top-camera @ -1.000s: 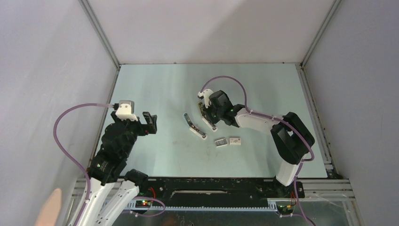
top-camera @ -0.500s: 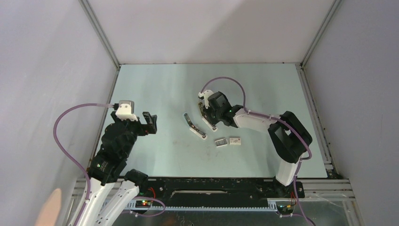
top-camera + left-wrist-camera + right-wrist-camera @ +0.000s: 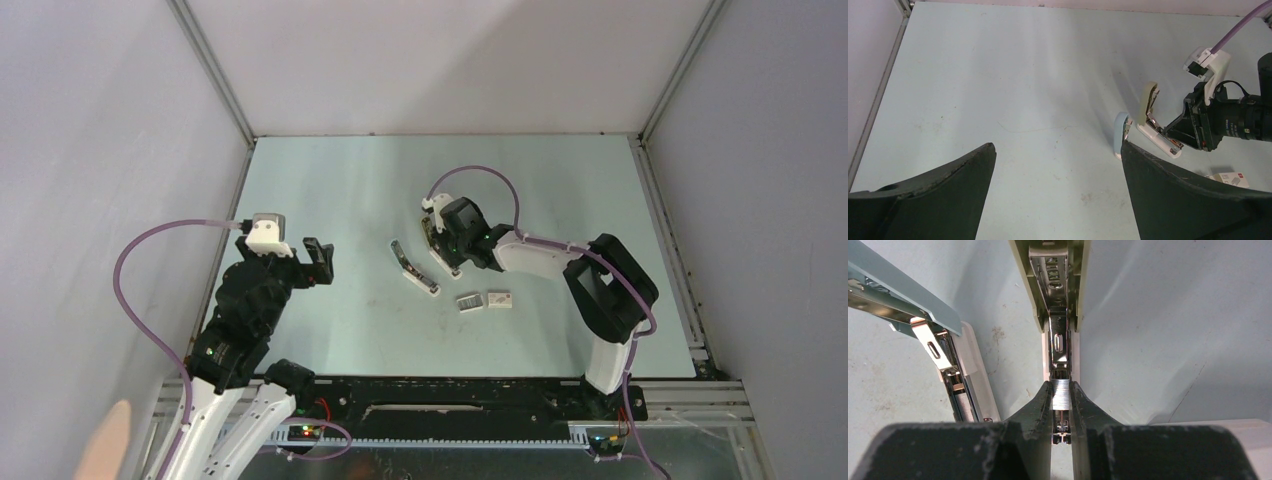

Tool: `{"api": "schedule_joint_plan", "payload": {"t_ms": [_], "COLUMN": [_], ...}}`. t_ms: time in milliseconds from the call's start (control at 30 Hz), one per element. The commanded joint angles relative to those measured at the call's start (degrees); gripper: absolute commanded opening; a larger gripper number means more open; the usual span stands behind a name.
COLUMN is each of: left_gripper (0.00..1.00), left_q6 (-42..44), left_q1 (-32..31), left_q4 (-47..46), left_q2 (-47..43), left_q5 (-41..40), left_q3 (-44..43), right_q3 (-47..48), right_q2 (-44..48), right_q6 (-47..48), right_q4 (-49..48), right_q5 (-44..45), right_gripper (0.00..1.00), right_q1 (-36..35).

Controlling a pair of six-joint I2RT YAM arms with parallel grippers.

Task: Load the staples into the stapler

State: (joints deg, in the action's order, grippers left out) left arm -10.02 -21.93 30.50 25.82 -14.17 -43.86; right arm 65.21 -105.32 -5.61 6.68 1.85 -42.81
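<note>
My right gripper (image 3: 1061, 388) is shut on a short silvery strip of staples (image 3: 1061, 393) and holds it over the open metal channel of a beige stapler (image 3: 1060, 347), whose lid (image 3: 1054, 275) stands open. In the top view the right gripper (image 3: 441, 243) is over this stapler (image 3: 447, 262) at mid-table. A greyish striped block of staples (image 3: 469, 301) lies just in front of it. My left gripper (image 3: 318, 262) is open and empty, far to the left; its fingers (image 3: 948, 185) frame bare table.
A second stapler, light blue (image 3: 413, 269), lies open just left of the beige one; it also shows in the right wrist view (image 3: 923, 305) and the left wrist view (image 3: 1121, 137). A small white box (image 3: 499, 298) sits right of the grey block. Enclosure walls surround the table.
My right arm has shifted slightly left at the elbow, the gripper staying over the beige stapler. The left arm has not moved.
</note>
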Motion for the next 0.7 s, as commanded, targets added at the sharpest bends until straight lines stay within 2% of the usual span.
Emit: {"api": "schedule_joint_plan", "payload": {"t_ms": [0,233,367,667], "left_gripper": [0.98,0.98,0.98,0.98], "left_q6": [0.52,0.53,0.5,0.49], "left_q1": [0.4,0.4,0.4,0.4], "left_q4": [-2.21,-2.29,-2.3,-2.29], "left_q2": [-0.16,-0.16,-0.23,-0.34], "left_q5": [1.03,1.08,1.12,1.06], "left_q3": [0.0,0.0,0.01,0.08], "right_q3": [1.91,1.91,1.92,1.93], "right_q2": [-0.84,-1.27,-1.07,1.91], "right_q6": [-0.37,-0.5,-0.63,-1.07], "right_q4": [-1.93,-1.45,-0.66,-1.4], "right_q5": [1.05,0.84,0.55,-1.23], "right_gripper": [0.12,0.12,0.16,0.44], "right_q1": [-0.1,0.04,0.2,1.07]}}
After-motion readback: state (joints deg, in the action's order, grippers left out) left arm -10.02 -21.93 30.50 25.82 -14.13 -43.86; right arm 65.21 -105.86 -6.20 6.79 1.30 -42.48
